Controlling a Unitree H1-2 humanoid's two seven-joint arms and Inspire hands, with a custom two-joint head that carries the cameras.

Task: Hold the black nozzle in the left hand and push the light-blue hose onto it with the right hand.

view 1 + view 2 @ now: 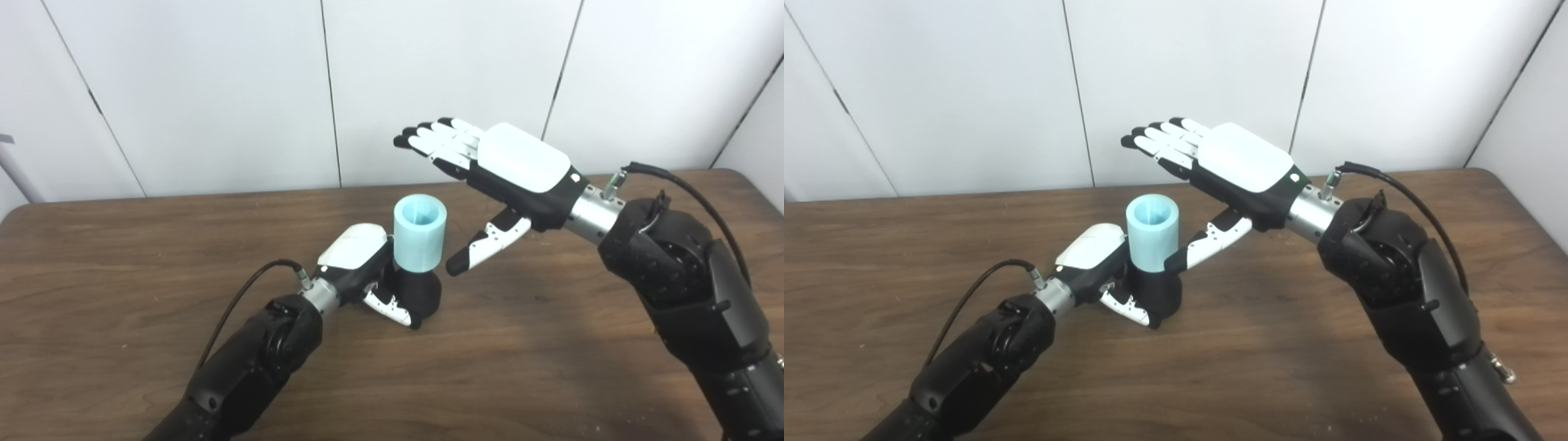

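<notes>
Light-blue hose (419, 231): seated upright on the black nozzle (418, 293), mid-table, so the push looks largely made.
Left hand (361, 264): wrapped around the nozzle base, which is braced on the wooden table (122, 257) so nothing tips.
Right hand (502, 174): held above and just right of the hose, fingers spread, nothing gripped.
Next: a final press-down may be needed.

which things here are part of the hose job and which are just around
Part of the job:
black nozzle
light-blue hose, standing on the nozzle
left hand, closed on the nozzle
right hand, open, holding nothing

Just around:
wooden table
white wall panels
</notes>
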